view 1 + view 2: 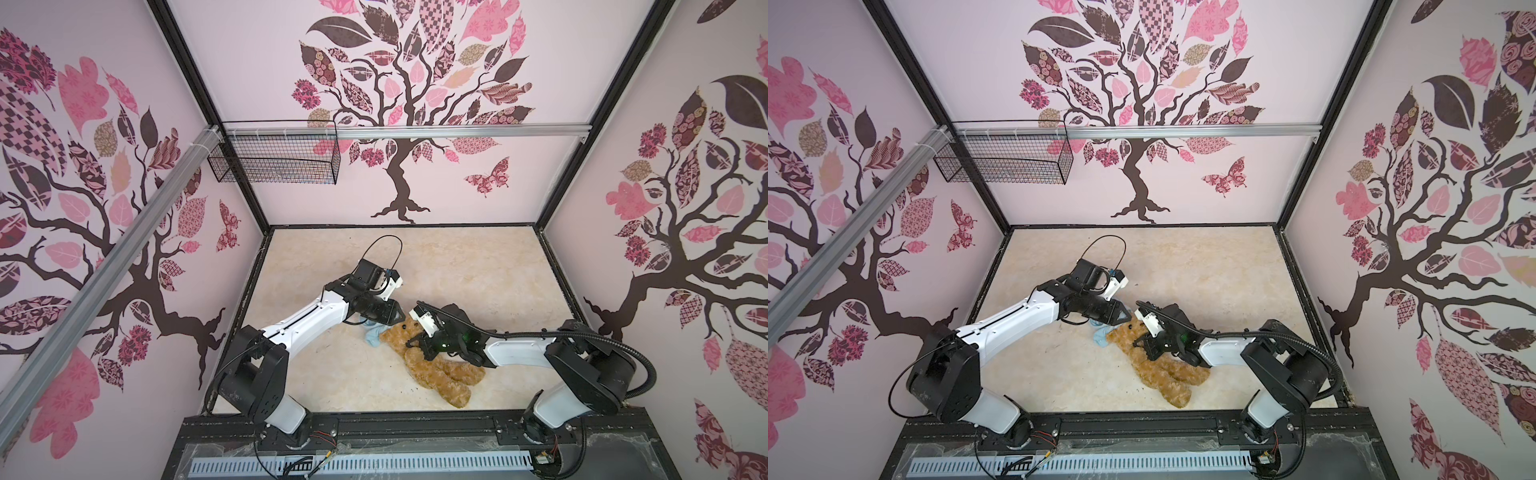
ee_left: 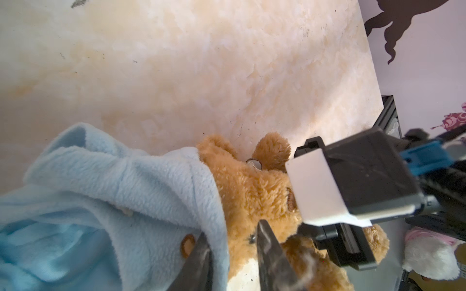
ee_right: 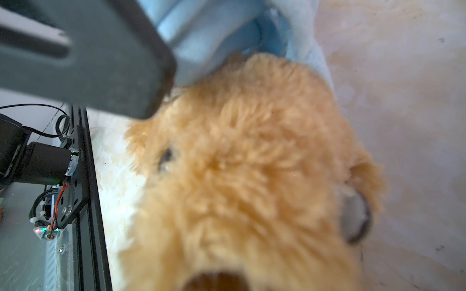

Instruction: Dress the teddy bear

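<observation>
The teddy bear [image 1: 436, 374] [image 1: 1167, 374] lies on the table, head toward the back left, legs toward the front right. A light-blue shirt [image 1: 372, 334] [image 1: 1100, 336] is bunched behind its head. In the left wrist view the shirt's [image 2: 113, 189] hem drapes over the top of the bear's head [image 2: 252, 191], with both ears showing. My left gripper [image 1: 400, 316] [image 2: 233, 228] is open at the head; the hem lies against one finger [image 2: 199, 254]. My right gripper [image 1: 417, 345] is shut on the bear at its neck. Fur [image 3: 252, 163] hides its fingers in the right wrist view.
A black wire basket [image 1: 274, 158] hangs from the rail on the back wall. The marbled table [image 1: 457, 257] is walled on three sides, and a black frame rail [image 1: 415, 428] with both arm bases runs along its front. The two grippers are close together over the bear's head.
</observation>
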You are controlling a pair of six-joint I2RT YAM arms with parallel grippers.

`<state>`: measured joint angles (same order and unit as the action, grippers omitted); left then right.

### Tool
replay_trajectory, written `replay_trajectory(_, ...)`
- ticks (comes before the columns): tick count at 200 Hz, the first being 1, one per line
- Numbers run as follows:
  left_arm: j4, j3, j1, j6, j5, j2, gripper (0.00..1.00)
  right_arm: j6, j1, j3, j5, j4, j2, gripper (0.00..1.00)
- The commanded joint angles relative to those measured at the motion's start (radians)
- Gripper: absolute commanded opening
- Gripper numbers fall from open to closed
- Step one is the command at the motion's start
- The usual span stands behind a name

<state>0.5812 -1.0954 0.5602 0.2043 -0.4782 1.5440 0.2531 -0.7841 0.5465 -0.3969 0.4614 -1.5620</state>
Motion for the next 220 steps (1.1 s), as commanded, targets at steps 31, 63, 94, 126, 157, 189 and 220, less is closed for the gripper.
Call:
replay_trajectory(31,-0.040,-0.060,0.003,0.024,-0.087,0.031,0.09,-0.048,-0.009,-0.046,0.023,0.102,0.041,0.00)
replay_trajectory(63,-0.160,0.002,0.004,0.120,-0.270,0.018,0.08,-0.074,-0.008,-0.048,0.030,0.161,0.038,0.00)
replay_trajectory(94,-0.177,0.069,0.004,0.168,-0.361,-0.010,0.16,-0.069,-0.008,-0.075,0.058,0.251,0.045,0.00)
replay_trajectory(126,-0.160,0.119,0.003,0.175,-0.355,-0.048,0.30,-0.059,-0.007,-0.125,0.081,0.357,0.056,0.00)
replay_trajectory(157,-0.157,0.111,0.003,0.178,-0.361,-0.085,0.40,-0.068,-0.007,-0.178,0.088,0.446,0.052,0.00)
replay_trajectory(189,-0.077,0.073,0.003,0.145,-0.342,-0.109,0.54,-0.100,-0.008,-0.208,0.093,0.487,0.064,0.00)
replay_trajectory(220,-0.037,0.053,0.003,0.128,-0.321,-0.154,0.59,-0.134,-0.007,-0.218,0.100,0.493,0.064,0.00)
